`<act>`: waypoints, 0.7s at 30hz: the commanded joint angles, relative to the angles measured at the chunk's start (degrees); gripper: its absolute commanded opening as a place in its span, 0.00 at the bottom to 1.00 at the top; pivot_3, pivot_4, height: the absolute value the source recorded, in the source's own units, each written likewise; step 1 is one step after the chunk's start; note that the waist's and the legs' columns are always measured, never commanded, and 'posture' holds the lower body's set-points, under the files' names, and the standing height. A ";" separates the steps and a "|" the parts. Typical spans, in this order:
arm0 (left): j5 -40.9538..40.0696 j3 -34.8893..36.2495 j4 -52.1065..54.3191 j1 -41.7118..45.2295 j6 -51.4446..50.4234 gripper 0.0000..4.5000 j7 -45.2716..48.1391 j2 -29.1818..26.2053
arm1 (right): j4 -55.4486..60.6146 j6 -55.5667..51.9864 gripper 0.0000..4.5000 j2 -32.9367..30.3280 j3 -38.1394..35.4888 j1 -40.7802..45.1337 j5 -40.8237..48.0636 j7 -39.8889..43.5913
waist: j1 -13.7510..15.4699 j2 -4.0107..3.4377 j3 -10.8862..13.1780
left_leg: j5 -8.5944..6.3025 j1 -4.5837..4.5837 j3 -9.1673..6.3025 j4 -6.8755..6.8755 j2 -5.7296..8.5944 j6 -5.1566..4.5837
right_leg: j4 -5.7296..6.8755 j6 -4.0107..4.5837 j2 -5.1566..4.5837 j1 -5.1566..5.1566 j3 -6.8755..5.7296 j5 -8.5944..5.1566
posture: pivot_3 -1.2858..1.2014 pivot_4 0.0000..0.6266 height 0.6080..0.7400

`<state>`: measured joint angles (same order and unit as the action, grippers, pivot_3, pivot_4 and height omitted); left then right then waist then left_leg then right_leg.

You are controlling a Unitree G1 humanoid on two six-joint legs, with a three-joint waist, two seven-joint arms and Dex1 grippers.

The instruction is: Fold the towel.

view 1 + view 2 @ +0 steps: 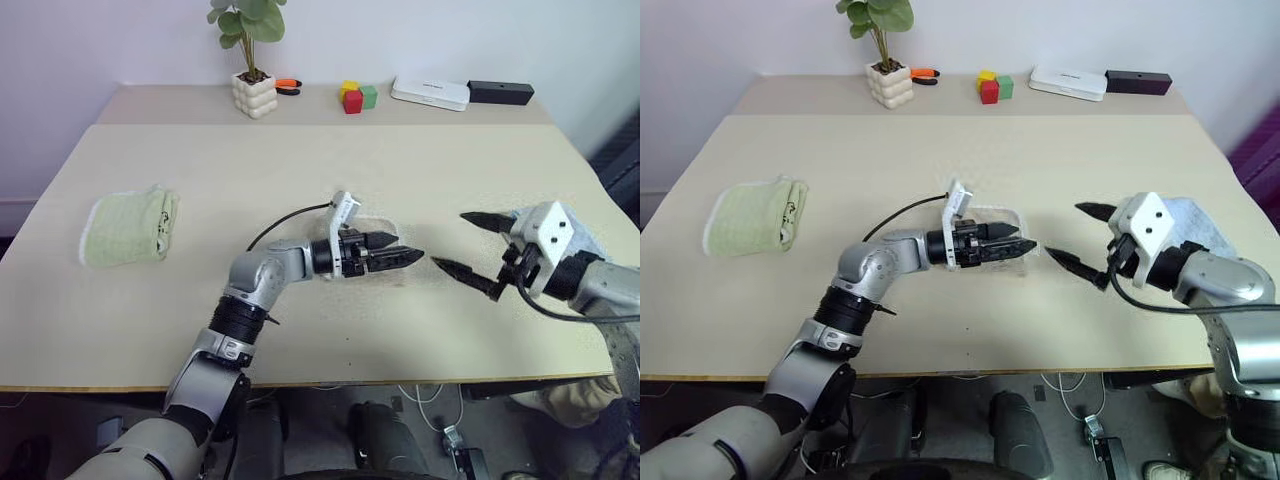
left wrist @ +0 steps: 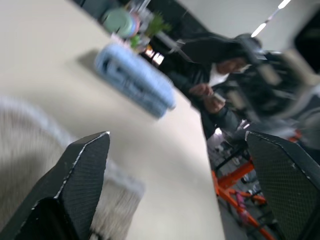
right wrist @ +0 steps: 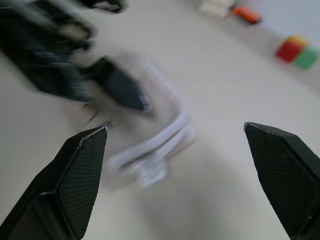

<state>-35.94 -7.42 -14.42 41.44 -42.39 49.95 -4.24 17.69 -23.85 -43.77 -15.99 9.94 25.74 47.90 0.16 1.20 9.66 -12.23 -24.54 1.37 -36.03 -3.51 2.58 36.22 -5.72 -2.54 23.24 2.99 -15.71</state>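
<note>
On table [image 1: 200,330], towel [image 1: 1012,216] mostly hidden behind left end effector [image 1: 1015,247].

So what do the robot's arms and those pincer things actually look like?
Both arms are silver-grey metal with ribbed black joints. Each ends in a gripper, left gripper and right gripper, with two pointed black fingers of meshed texture. White angular housings sit at the wrists, trailing black cables.

Matt beige table [image 1: 300,180], nubby terry cloth towel [image 1: 1008,222], textured black fingers [image 3: 82,165].
</note>
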 commanded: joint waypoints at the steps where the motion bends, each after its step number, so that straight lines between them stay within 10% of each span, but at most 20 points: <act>1: -3.94 6.28 2.59 1.84 -0.97 0.88 -0.65 -0.95 | -1.53 -1.26 1.00 4.64 1.09 5.71 1.17 -5.65 | -0.13 -0.01 0.00 | 0.00 0.01 0.00 0.00 0.00 0.00 | 0.01 -0.02 0.00 0.00 0.00 0.01 | 0.52 0.24 1.00; 5: -4.93 12.24 1.15 2.59 2.38 0.48 -2.75 -1.04 | -1.90 -2.14 0.80 9.99 6.53 9.52 -0.66 -8.84 | -0.22 -0.02 0.00 | 0.00 -0.01 -0.01 0.02 -0.02 -0.01 | 0.03 -0.18 0.02 0.02 -0.01 0.09 | 0.52 0.24 1.00; 9: -1.39 12.74 -1.76 1.72 3.10 0.01 -7.27 -1.57 | -3.01 0.12 0.35 13.22 11.72 11.45 -4.62 -11.02 | 0.33 -0.02 0.00 | 0.00 -0.01 0.00 -0.01 0.01 -0.01 | 0.04 -0.25 0.00 -0.01 -0.01 0.09 | 0.52 0.24 1.00; 12: 0.33 13.16 -3.17 0.69 5.20 0.00 -10.05 -0.81 | -5.39 1.43 0.01 16.80 13.60 13.52 -6.53 -13.87 | 0.42 -0.02 0.00 | 0.01 -0.03 0.01 -0.06 0.01 0.00 | 0.04 -0.35 -0.01 -0.01 0.00 0.15 | 0.52 0.24 1.00; 21: 8.31 12.07 -11.78 2.21 16.46 0.00 -16.52 1.94 | -19.21 5.42 0.01 26.84 17.85 17.58 -22.14 -34.61 | 0.40 -0.03 -0.01 | 0.02 -0.04 0.02 -0.03 0.01 0.01 | 0.09 -0.40 -0.01 0.03 0.00 0.19 | 0.52 0.24 1.00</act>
<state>-29.43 5.27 -25.71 42.41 -28.80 34.43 -3.09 -2.97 -20.97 -17.82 0.77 27.19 5.85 15.46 0.55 1.17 9.65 -12.21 -24.58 1.41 -36.03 -3.50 2.59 36.31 -6.12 -2.54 23.29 2.99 -15.52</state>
